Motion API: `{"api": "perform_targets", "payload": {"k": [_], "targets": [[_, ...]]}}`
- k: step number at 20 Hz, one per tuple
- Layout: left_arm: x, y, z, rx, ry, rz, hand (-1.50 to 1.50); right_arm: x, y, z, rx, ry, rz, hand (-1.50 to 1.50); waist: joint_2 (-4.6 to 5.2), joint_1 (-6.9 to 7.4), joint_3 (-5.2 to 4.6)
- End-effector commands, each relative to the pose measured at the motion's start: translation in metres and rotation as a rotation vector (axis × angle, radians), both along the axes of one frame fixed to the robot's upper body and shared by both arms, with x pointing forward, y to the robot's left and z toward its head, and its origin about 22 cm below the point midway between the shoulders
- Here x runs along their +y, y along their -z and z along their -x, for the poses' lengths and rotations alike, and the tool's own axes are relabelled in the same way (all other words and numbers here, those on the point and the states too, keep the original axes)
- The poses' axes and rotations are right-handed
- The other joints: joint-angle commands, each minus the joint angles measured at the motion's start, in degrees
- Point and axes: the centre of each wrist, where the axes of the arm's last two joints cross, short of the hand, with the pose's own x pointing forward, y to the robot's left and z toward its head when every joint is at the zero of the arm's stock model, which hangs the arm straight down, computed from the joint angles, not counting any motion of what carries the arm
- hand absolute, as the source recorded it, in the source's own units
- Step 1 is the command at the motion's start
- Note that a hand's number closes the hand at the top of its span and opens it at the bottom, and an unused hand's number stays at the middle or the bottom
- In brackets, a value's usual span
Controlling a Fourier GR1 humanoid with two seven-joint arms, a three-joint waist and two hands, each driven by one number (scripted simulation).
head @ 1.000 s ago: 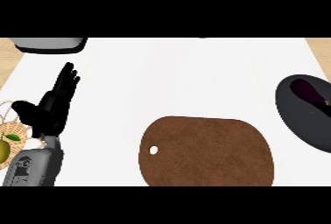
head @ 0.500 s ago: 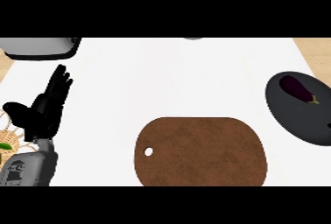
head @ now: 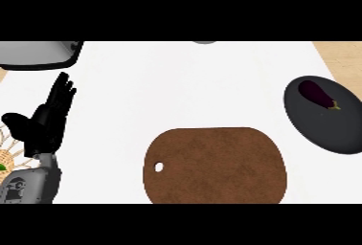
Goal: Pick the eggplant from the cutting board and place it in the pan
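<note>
inside the dark pan point(head: 332, 136) lies the glossy purple eggplant point(head: 317, 94).

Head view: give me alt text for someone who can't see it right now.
A dark purple eggplant lies in the dark pan at the right, while the brown cutting board in the lower middle holds nothing. The left hand rests open at the left edge, fingers up; the right hand is out of view.

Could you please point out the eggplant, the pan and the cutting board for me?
eggplant point(head: 317, 94), head view, middle of its purple body.
pan point(head: 332, 131), head view, bare dark floor below the eggplant.
cutting board point(head: 219, 165), head view, centre of its brown top.
</note>
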Motion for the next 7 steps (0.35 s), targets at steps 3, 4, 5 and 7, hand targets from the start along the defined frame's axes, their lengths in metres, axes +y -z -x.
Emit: {"api": "perform_targets", "payload": {"k": [3, 4, 5, 7], "targets": [[0.02, -0.003, 0.001, -0.003, -0.003, -0.008, 0.0, 0.012, -0.009, 0.064, 0.017, -0.042, -0.004, -1.5, 0.15, 0.09, -0.1], [0.007, 0.009, 0.0, -0.002, 0.011, -0.001, 0.0, 0.021, -0.013, 0.064, 0.035, -0.041, 0.01, -1.5, 0.38, 0.34, -0.07], [0.006, -0.001, -0.005, -0.015, 0.008, -0.01, 0.0, 0.033, -0.017, 0.066, 0.03, -0.03, 0.028, -1.5, 0.47, 0.79, 0.01], [0.005, 0.0, 0.004, -0.007, 0.034, 0.013, 0.0, 0.042, -0.043, 0.065, 0.031, -0.003, 0.053, -1.5, 0.52, 1.62, 0.08]]}}
